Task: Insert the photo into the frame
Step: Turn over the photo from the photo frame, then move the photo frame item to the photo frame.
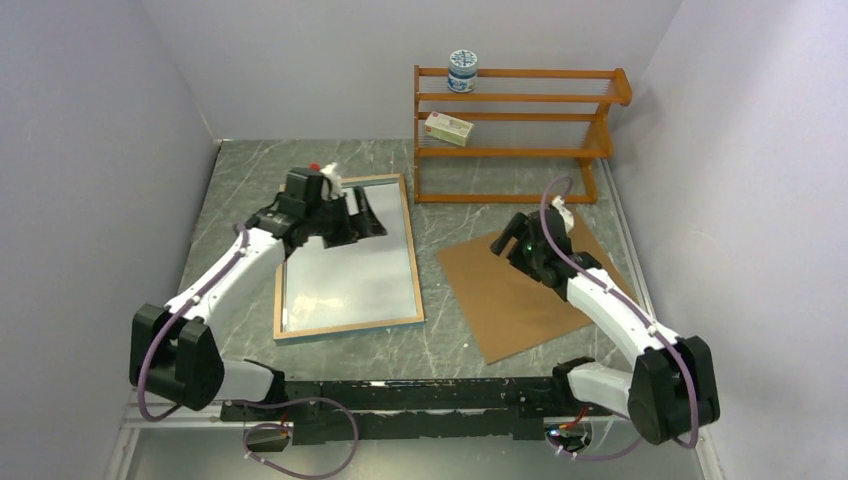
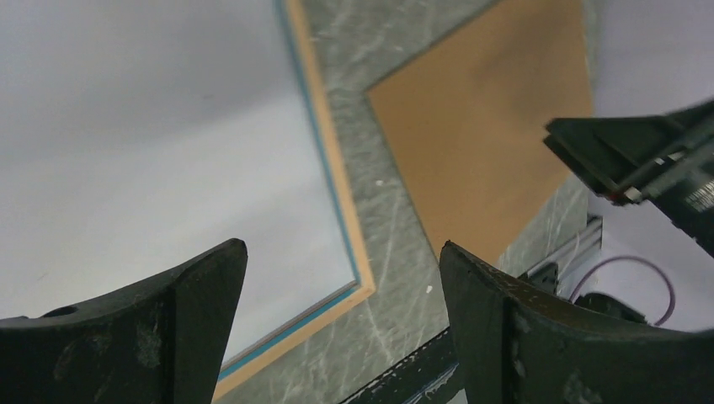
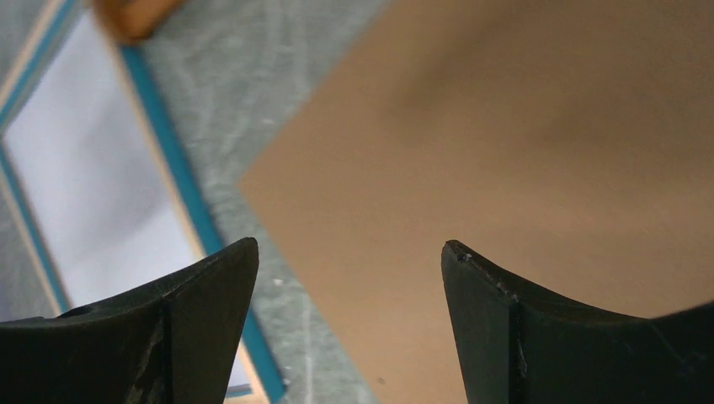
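Brown board (image 1: 505, 300) flat on marble table (image 1: 440, 345), 4 o'clock. Wooden rack (image 1: 520, 152) at 1 o'clock holds jar (image 1: 462, 71), box (image 1: 449, 128).

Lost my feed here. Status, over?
Left hand open over frame. Right hand open over backing board. Frame back-up, white inside; cannot confirm photo. Nothing lying on frame.

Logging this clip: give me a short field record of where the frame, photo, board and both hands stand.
frame: flat on the table, wood-coloured back rim up
photo: white sheet fills the frame opening, probably its back; print not visible
backing board: flat on the table, right of the frame, apart from it
left hand: open, above the frame's far end
right hand: open, above the backing board's far edge
shelf rack: at the far edge, holding a jar and a box
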Robot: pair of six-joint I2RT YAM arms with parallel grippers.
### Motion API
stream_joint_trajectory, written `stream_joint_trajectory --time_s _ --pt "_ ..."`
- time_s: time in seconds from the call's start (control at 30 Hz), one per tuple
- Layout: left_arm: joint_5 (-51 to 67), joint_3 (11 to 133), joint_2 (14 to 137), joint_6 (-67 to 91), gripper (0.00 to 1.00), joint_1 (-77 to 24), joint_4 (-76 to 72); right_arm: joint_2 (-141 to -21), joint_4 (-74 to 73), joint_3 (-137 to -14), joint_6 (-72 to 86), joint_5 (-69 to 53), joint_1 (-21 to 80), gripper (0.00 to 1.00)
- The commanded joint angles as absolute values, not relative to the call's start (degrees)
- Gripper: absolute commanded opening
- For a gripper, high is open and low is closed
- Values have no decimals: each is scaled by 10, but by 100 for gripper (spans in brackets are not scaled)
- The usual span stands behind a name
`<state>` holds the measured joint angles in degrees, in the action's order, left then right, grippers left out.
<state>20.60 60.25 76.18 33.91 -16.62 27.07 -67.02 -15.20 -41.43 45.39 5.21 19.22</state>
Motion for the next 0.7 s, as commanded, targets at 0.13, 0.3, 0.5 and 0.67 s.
stream_joint_trajectory --time_s 0.13,0.3,0.5,0.67 --pt "124 741 931 268 90 -334 197 -547 -309 -352 532 121 118 84" --pt "53 898 1072 175 89 -410 248 -501 -439 -344 594 175 103 90" --pt "57 1003 1189 125 93 -426 250 -428 -508 -297 668 139 101 91" --pt "71 1066 1256 103 94 -426 268 -422 -516 -241 713 77 101 90"
